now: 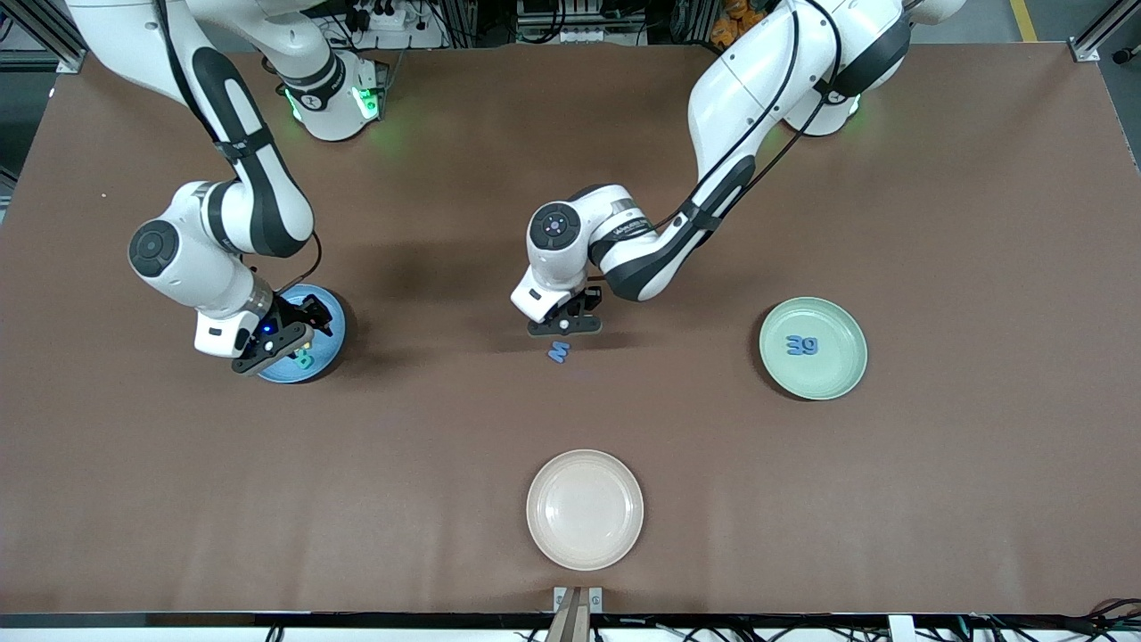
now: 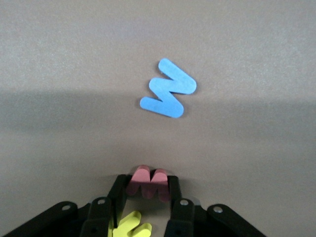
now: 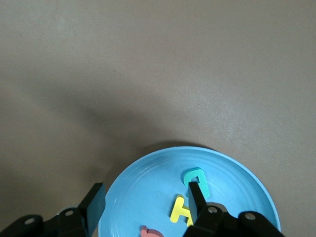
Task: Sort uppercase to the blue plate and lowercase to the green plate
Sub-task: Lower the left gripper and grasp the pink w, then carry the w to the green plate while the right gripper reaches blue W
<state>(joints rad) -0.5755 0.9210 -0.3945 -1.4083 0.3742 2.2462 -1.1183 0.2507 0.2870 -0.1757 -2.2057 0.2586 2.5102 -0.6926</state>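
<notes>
Low at mid-table with the left gripper (image 1: 564,326), fingers pinched on the red w (image 2: 148,185), a yellow letter (image 2: 129,224) just beside it under the palm. From that grip, at three o'clock toward the left arm's end: the green plate (image 1: 847,379), with two blue lowercase letters (image 1: 801,344) on it, so probably a plain level carry for the nearer left arm. At six o'clock from the fingers, just beside them on the table: the larger blue W (image 1: 559,351). Over the blue plate (image 3: 256,187) at nine o'clock with the right gripper (image 3: 145,195), fingers spread, nothing between them.
</notes>
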